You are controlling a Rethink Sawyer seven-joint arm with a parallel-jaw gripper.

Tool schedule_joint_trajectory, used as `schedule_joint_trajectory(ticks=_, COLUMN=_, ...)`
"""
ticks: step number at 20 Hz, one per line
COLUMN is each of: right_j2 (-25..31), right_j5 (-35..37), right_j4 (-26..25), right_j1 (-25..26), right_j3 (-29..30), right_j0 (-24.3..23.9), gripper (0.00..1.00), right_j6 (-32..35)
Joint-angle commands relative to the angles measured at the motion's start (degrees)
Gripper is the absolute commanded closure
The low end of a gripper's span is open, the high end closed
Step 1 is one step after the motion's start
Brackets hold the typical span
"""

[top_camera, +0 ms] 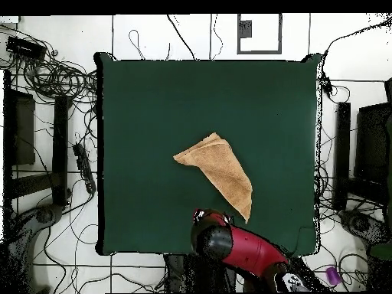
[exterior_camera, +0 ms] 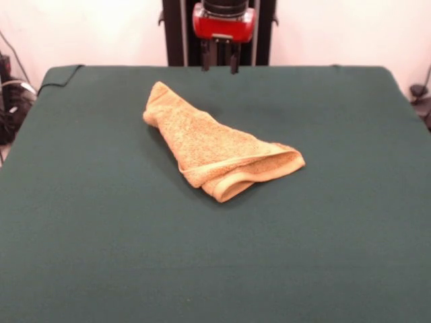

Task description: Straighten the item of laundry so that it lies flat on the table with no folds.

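So here's what we've got: the towel point(exterior_camera: 217, 143) is sitting roughly mid-table, a bit toward the robot's side, and it's definitely not flat. It's folded over on itself into a long, roughly triangular wedge. In the front view we can see one narrow, rounded end pointing up and to the left, and the wide end down at the lower right, where the doubled layers curl over and the border band shows along the rolled edge. From the overhead view the same wedge runs diagonally, wide end near the table's middle and the pointed end aimed at the arm point(top_camera: 241, 246). The green table point(exterior_camera: 101, 256) has plenty of bare cloth all round the towel. The gripper point(exterior_camera: 219, 66) hangs at the far edge of the table, up off the surface and well clear of the towel, touching nothing. We can make out its two dark fingers point(exterior_camera: 205, 56) standing apart with a visible gap between them and nothing in it. We can't spot a tag on the towel from either angle. Cables point(top_camera: 57, 76) lie on the floor around the table.
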Motion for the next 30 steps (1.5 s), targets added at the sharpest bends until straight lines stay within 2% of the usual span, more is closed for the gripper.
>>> schedule_joint_trajectory(ticks=1, right_j2=2.20, right_j5=-4.48, right_j4=-0.46, right_j1=2.89, right_j3=0.87, right_j0=1.55, gripper=0.00, right_j6=11.64)
schedule_joint_trajectory(ticks=14, right_j2=2.29, right_j5=-5.02, right_j4=-0.32, right_j1=2.58, right_j3=2.13, right_j0=1.93, gripper=0.00, right_j6=11.86)
schedule_joint_trajectory(ticks=23, right_j2=2.35, right_j5=-11.52, right_j4=-0.92, right_j1=8.25, right_j3=1.41, right_j0=1.68, gripper=0.00, right_j6=12.97)
schedule_joint_trajectory(ticks=30, right_j2=1.32, right_j5=-13.71, right_j4=-0.06, right_j1=9.03, right_j3=0.07, right_j0=3.29, gripper=0.00, right_j6=12.57)
